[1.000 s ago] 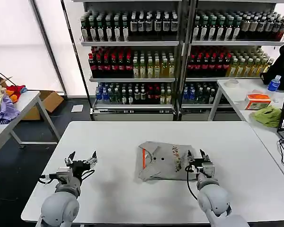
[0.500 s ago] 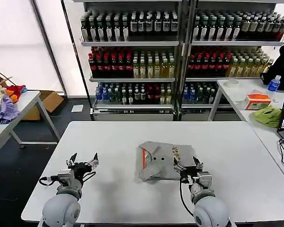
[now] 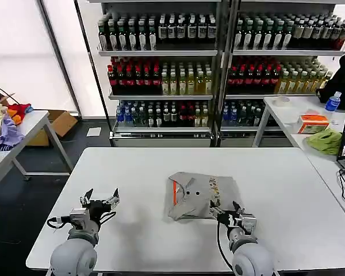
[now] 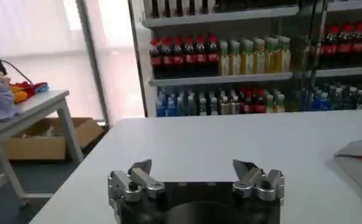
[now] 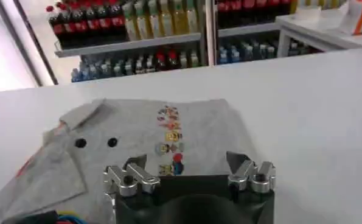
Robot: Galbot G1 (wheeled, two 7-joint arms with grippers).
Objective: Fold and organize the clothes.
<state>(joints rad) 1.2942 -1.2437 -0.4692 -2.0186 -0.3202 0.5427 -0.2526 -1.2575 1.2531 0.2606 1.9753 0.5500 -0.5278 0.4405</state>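
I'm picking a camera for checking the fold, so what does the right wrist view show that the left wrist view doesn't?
Right wrist view alone: the open right gripper over the grey T-shirt's near edge, with the printed graphic and two dark dots readable. Left wrist view alone: the open left gripper over bare table, a side table with a clothes heap. Both: white table, bottle shelves.

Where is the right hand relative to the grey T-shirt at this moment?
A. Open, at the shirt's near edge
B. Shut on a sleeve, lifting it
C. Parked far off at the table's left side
A. The right hand sits at the near edge of the grey T-shirt, fingers spread and holding nothing.
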